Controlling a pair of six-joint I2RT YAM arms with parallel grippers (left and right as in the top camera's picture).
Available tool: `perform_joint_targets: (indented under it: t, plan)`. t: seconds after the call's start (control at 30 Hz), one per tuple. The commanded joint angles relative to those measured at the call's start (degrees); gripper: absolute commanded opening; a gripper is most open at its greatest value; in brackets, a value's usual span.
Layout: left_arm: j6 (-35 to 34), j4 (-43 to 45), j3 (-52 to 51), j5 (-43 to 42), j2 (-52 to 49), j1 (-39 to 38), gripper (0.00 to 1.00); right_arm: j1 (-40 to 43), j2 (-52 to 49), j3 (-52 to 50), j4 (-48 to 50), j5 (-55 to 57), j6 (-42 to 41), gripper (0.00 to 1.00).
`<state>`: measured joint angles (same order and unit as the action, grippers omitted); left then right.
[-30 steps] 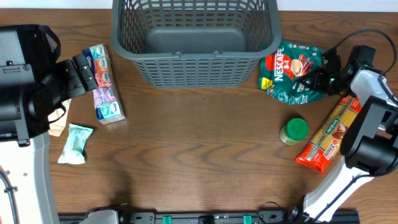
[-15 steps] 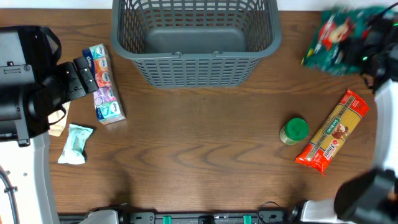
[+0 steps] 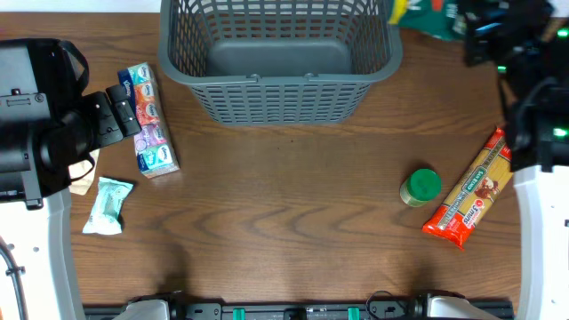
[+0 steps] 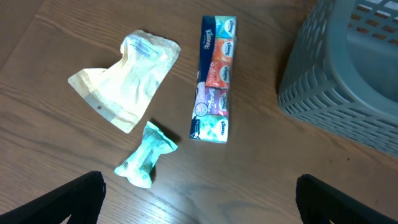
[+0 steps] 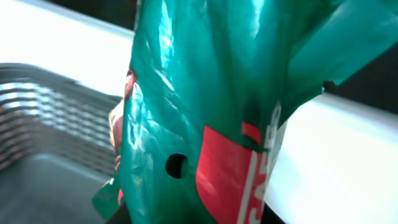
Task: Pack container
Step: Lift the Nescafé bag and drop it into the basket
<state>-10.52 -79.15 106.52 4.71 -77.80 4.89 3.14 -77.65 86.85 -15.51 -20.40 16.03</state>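
Grips a dangling green packet (image 5: 186, 93) in the right claw (image 3: 464, 18), just right of the far corner of the empty container (image 3: 277, 89). Holds the left claw (image 3: 120, 105) wide open left of the container. Could catch the rim on release and spill the packet outside.

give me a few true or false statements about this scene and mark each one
1. The basket has nothing on its floor. True.
2. The right gripper holds the pasta packet. False: it grips the green bag; the pasta packet lies on the table.
3. The left gripper is open and holds nothing. True.
4. The green-lidded jar stands inside the basket. False: it stands on the table beside the pasta packet.
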Motion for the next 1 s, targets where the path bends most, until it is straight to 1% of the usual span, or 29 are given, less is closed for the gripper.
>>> perform_joint_targets:
  t: [0.0,0.07,0.2,0.43,0.7,0.93,0.97]
  plan:
    - [-0.50,-0.31,-0.22,0.02,0.00,0.35,0.98,-5.62,0.79,2.38,3.82,-2.82,10.97,0.01]
    - [-0.50,-0.31,-0.22,0.02,0.00,0.35,0.99,-9.16,-1.01,2.38,6.03,-2.71,13.57,0.01]
    - [-0.50,-0.31,-0.22,0.00,0.00,0.35,0.99,-13.31,-6.08,2.38,9.11,-2.51,16.50,0.01]
    - [-0.50,-0.50,-0.22,0.02,-0.02,0.35,0.99,-15.02,-16.70,2.38,9.68,-2.58,21.42,0.01]
    - [-0.50,-0.63,-0.26,0.00,0.00,0.35,0.99,-15.04,-23.34,2.38,9.40,-2.58,20.48,0.01]
    - [-0.50,-0.70,-0.26,0.00,0.00,0.35,0.99,-15.15,-24.37,2.38,9.33,-2.78,19.58,0.01]
    - [-0.48,-0.70,-0.28,0.00,0.00,0.35,0.99,-15.19,-24.35,2.38,9.33,-2.82,19.26,0.14]
